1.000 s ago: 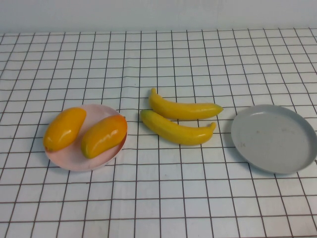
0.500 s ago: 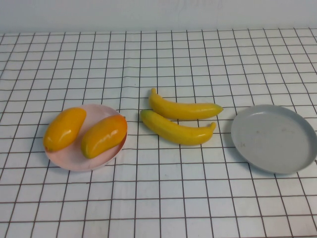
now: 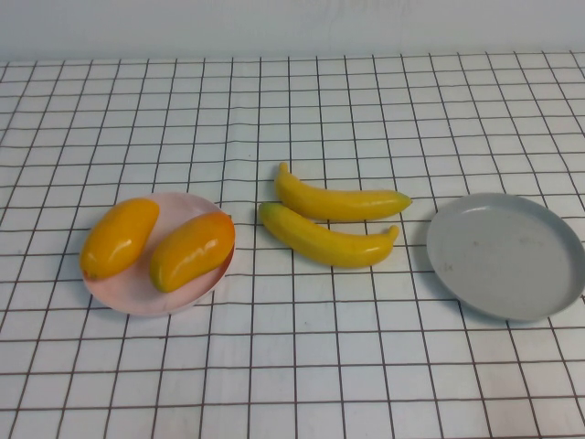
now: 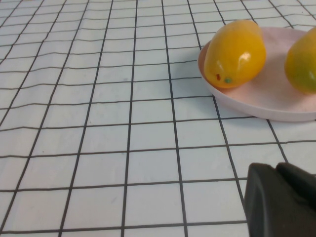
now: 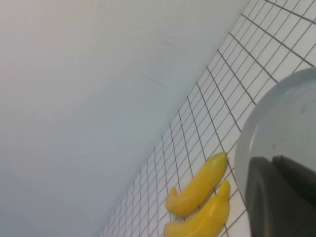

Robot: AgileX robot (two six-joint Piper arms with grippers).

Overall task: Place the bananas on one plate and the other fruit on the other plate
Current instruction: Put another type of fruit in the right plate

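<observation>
Partly seen items, for your check:

- Grey plate [image 5: 281,133]: cut by the right wrist picture's edge and partly behind the right gripper [image 5: 281,197].
- Right gripper: dark corner only; you can see its tips.
- Left gripper [image 4: 279,200]: its tips show too.
- Second mango [image 4: 302,61] on the pink plate [image 4: 256,96]: cropped, as is that plate.
- Lower banana [image 5: 200,219]: cropped.
</observation>
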